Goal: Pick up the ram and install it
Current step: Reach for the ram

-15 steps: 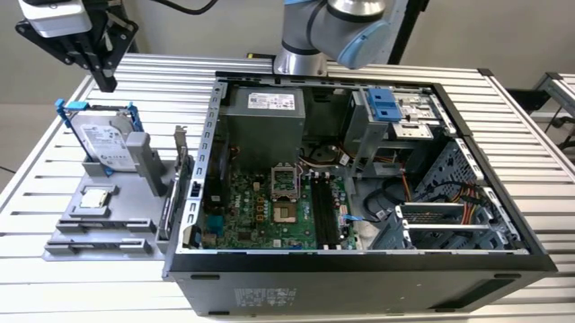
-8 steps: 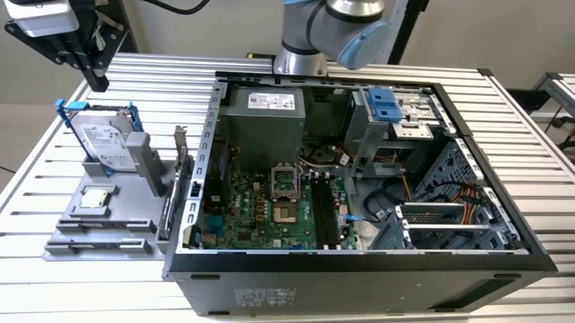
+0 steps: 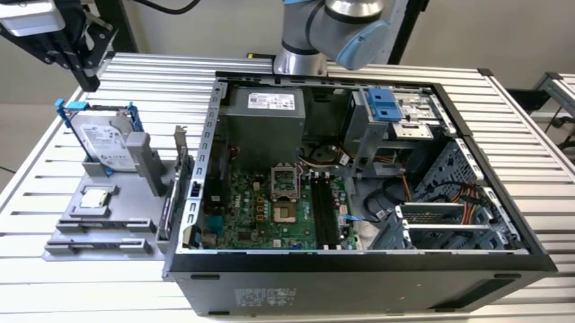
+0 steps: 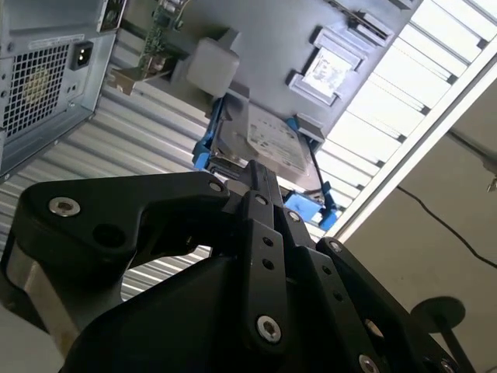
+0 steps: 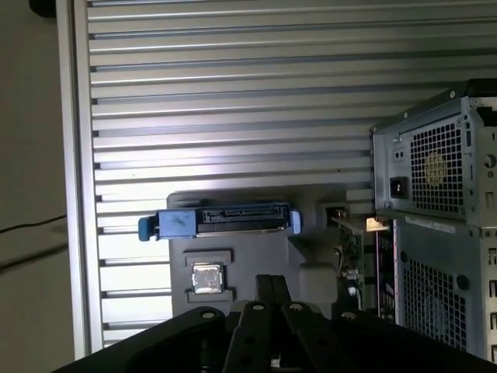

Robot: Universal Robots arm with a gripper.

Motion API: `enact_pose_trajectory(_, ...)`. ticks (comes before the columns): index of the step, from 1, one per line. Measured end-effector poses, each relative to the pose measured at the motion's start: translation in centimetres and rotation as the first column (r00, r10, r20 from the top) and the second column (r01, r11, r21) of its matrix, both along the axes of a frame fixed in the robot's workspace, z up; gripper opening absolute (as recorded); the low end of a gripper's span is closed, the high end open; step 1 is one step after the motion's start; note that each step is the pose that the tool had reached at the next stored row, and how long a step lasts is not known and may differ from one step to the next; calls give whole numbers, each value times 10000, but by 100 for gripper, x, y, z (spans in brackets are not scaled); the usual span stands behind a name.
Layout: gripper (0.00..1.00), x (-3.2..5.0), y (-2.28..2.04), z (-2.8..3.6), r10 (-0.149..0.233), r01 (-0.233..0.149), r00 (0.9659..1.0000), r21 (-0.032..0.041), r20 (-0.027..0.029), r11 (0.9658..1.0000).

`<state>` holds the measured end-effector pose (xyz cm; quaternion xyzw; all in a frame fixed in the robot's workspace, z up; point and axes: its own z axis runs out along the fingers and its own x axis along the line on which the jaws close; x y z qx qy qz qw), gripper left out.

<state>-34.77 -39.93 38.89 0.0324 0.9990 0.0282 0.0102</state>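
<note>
My gripper (image 5: 272, 286), closed on nothing, hangs high at the exterior view's left, above the hard drive (image 3: 104, 141). The ram (image 3: 167, 202) sits low in the grey fixture (image 3: 90, 232), at its front. I reckon a misaligned descent could clip either neighbour.

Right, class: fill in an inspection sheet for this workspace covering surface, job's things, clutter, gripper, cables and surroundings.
Surface: slatted metal table carrying an open computer case and a grey fixture.
Job's things: ram sitting low in the fixture, at its front.
Clutter: hard drive in a blue frame and processor chip, both on the fixture.
Gripper: gripper above the fixture, touching nothing.
Cables: coloured wires inside the case; black cable on the floor.
Surroundings: another slatted surface at the exterior view's right.
</note>
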Motion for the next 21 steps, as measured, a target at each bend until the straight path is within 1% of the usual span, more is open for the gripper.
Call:
enact_pose_trajectory(10,0,-128,0,0,0,0,10000,0,0,10000)
enact_pose_trajectory(16,0,-141,-3,0,0,0,10000,0,-1,10000)
enact_pose_trajectory(18,0,-142,-39,0,-2,2,10000,1,-2,10000)
enact_pose_trajectory(21,0,-141,-121,-1,0,0,10000,1,-8,10000)
